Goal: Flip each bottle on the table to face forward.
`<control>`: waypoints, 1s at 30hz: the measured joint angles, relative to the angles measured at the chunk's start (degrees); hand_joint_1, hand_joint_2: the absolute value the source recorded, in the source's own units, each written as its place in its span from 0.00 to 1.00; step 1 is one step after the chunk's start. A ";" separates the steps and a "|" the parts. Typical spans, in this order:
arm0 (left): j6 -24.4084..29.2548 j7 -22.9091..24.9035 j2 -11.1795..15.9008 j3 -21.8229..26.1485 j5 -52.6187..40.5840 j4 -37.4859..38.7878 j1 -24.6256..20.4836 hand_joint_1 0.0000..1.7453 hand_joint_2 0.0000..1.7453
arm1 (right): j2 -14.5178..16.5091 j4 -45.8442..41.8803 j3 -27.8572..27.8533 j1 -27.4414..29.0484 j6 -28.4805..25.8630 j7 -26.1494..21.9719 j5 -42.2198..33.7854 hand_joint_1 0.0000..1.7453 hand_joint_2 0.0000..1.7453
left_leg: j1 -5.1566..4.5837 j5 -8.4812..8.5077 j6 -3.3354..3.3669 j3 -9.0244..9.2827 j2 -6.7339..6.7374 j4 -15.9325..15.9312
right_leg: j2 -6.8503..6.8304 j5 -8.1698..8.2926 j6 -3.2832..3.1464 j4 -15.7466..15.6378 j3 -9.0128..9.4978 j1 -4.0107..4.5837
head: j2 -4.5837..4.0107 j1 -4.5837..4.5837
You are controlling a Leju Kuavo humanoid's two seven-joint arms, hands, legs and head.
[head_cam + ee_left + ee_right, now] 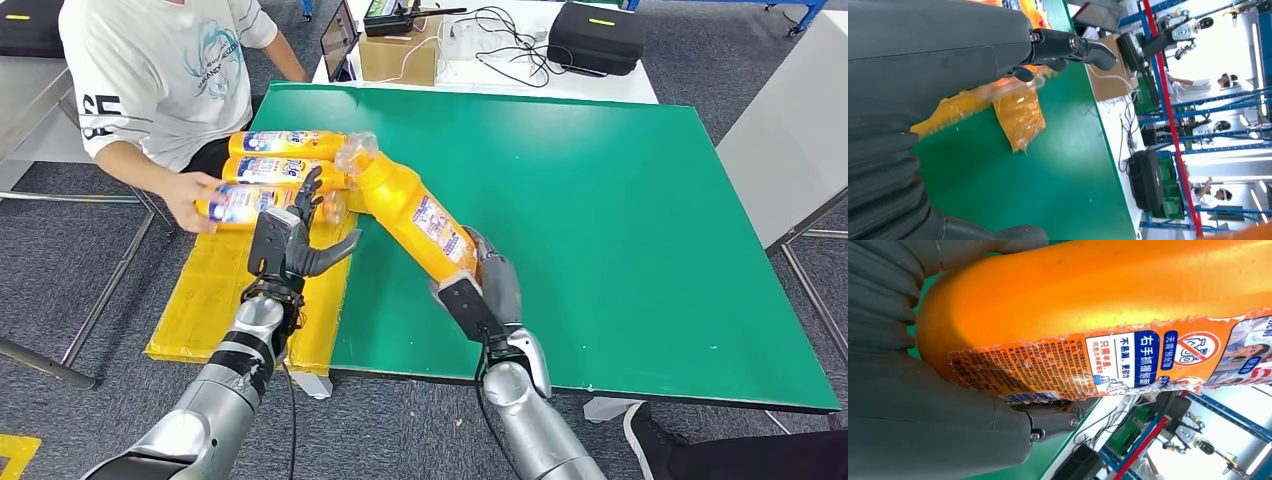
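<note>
My right hand (487, 283) grips the base of an orange bottle (412, 208), which slants up and away over the green table (620, 200), its clear cap toward the far left. Up close, this bottle (1098, 300) shows its torn back label against my right hand (948, 405). Three more orange bottles lie side by side on a yellow mat (215, 290): the far one (285, 144), the middle one (280, 171) and the near one (245, 204). My left hand (295, 235) is open above the mat, its fingers (1073, 47) spread beside the near bottle.
A person in a white shirt (150, 60) sits at the far left; the person's hand (190, 200) rests on the near bottle. A cardboard box (400, 50), cables and a black case (597, 35) stand on a white table beyond. A grey table (790, 140) stands to the right.
</note>
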 joint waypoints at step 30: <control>-25.69 13.92 -0.83 -13.32 23.84 -9.82 7.53 0.00 1.00 | 1.76 4.75 4.01 -2.01 2.35 -1.01 -2.46 1.00 1.00 | -0.01 -0.01 0.01 -0.15 -0.04 0.00 | -0.01 -0.01 0.01 0.00 -0.11 -0.01 | 0.00 -0.01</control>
